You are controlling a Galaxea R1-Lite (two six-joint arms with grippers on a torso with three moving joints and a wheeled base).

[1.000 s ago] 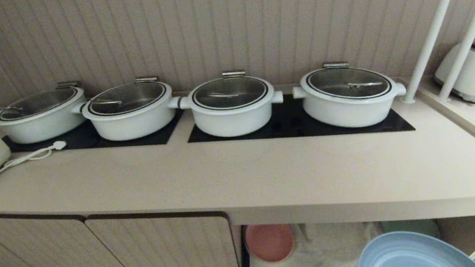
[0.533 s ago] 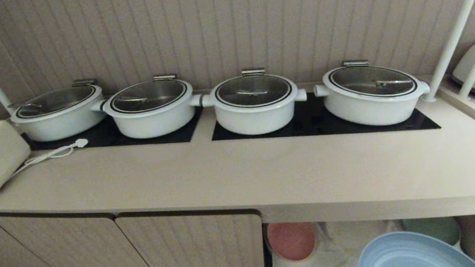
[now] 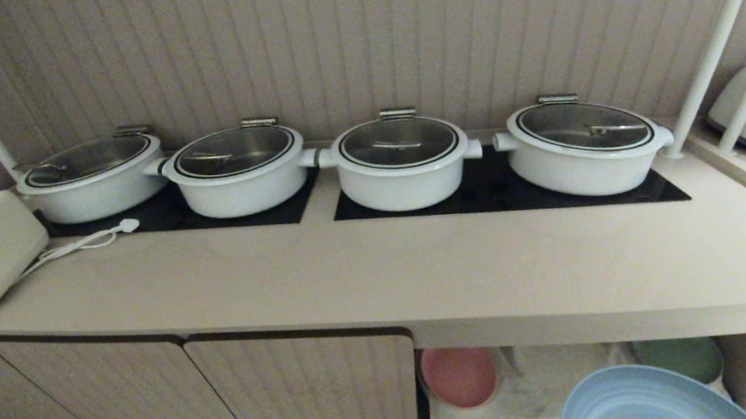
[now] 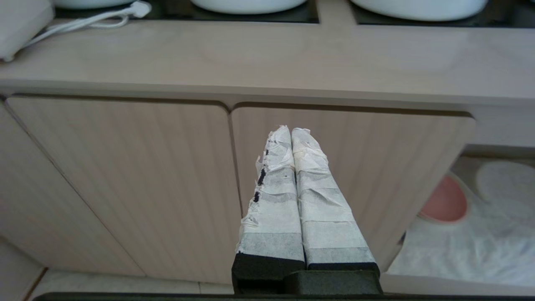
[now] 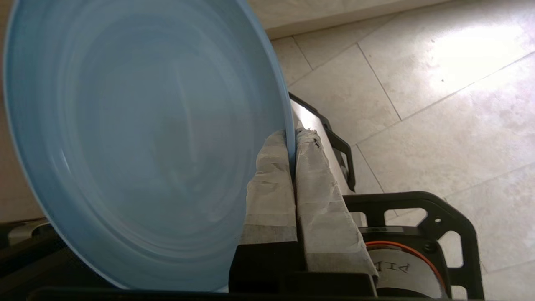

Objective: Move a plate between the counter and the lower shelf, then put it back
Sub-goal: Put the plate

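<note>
I see my right gripper (image 5: 292,138) pinching the rim of the blue plate (image 3: 646,398), which hangs at five o'clock in the head view, below the counter (image 3: 378,270) and before the lower shelf (image 3: 556,369). My left gripper (image 4: 291,131) is pressed together facing the cabinet doors (image 4: 125,179).

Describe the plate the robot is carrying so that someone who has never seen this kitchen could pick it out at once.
Find the counter with four white pots; below its right end is an open shelf lined with white cloth. In front of that opening the blue plate is gripped by its rim in the right tool. The pink plate and green plate sit in the shelf; only the blue one is held.
</note>
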